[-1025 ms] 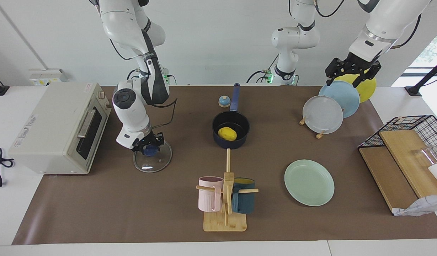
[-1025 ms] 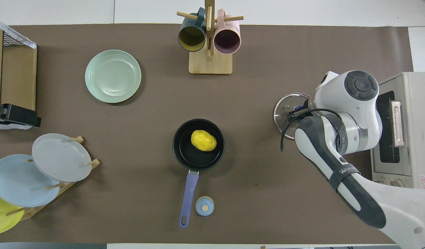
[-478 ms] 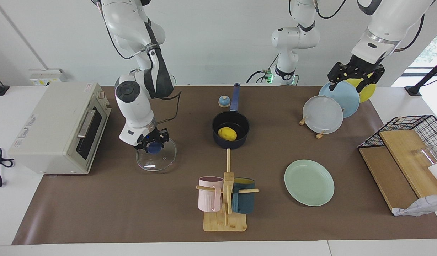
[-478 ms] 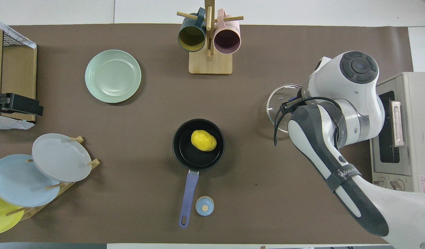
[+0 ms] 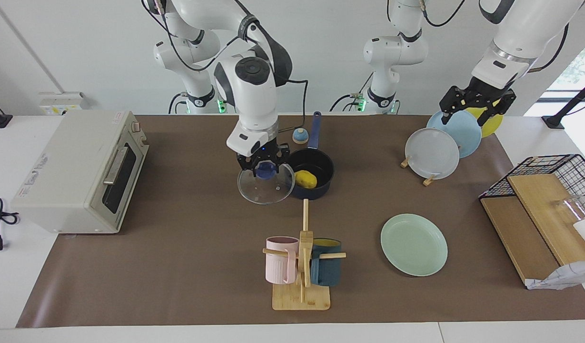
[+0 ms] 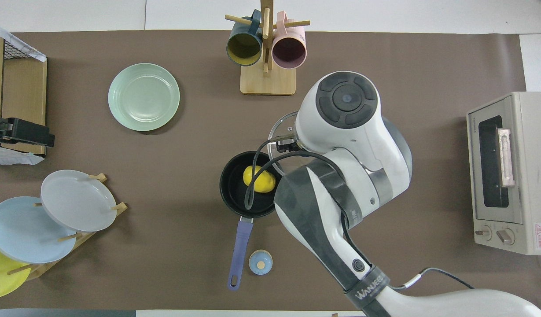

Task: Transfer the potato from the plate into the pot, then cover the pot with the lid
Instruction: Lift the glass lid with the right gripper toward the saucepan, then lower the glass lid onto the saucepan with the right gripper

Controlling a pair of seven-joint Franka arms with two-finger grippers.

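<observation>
The first step is judged done: the potato (image 5: 305, 178) lies in the pot (image 5: 310, 173), and the plate (image 5: 413, 244) on the counter (image 5: 178, 267) is left bare. The lid (image 5: 265, 186) is held raised beside the pot, pinched by its knob in the right claw (image 5: 263, 167); covering remains. The left claw (image 5: 477, 105) waits, fingers spread, over the plate rack (image 5: 428, 180).
</observation>
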